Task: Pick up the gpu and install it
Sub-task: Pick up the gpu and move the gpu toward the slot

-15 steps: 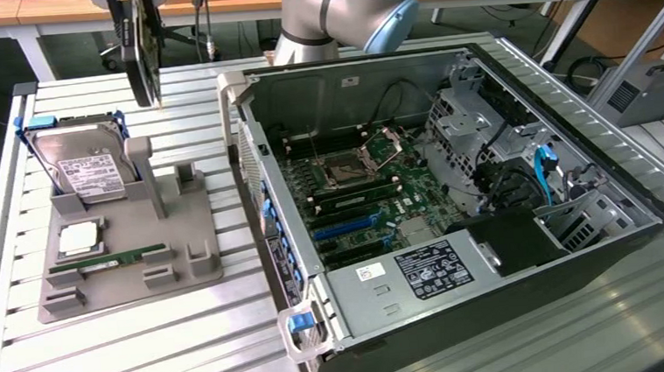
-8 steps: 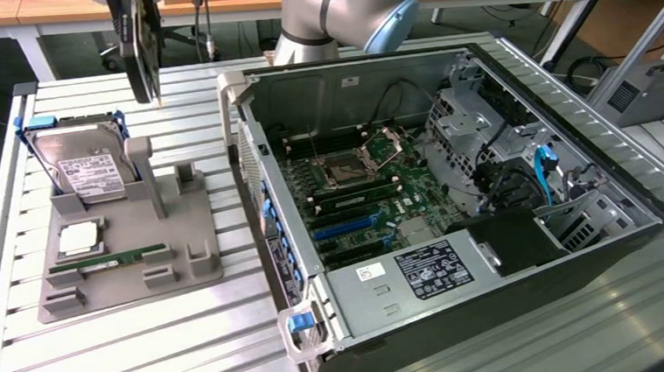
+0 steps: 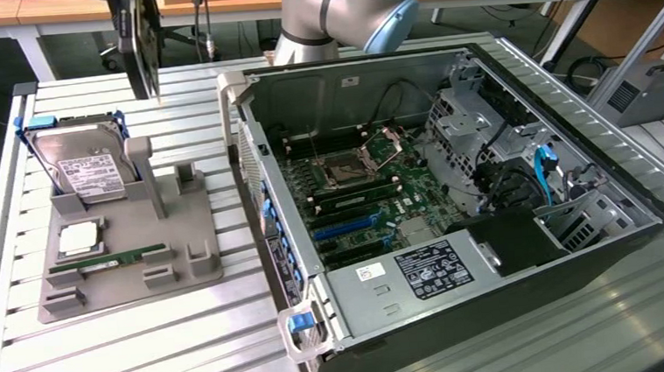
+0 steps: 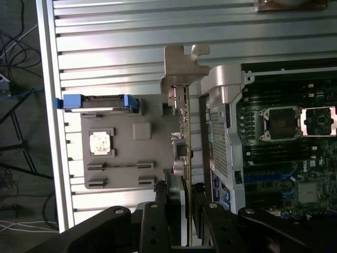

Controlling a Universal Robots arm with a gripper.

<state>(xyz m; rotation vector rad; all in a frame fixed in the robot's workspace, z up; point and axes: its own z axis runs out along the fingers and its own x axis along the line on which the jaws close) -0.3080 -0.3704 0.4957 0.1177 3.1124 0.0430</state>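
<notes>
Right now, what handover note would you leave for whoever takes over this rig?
Gripper: shut on the gpu, gripped by one end and seen edge-on in the wrist view.
Position: the gpu hangs above the table, off the grey holder, to the exterior view's left of the open computer case.
Done: pickup.
Left: installation; the card is not yet in the case or at the blue slots.

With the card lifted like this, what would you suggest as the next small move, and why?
Probably carry the gpu sideways toward the open computer case. The claw grips its edge. In the exterior view the card hangs clear above the table, on the exterior view's left of the case and away from the blue slots inside, so it seems free to travel.
</notes>
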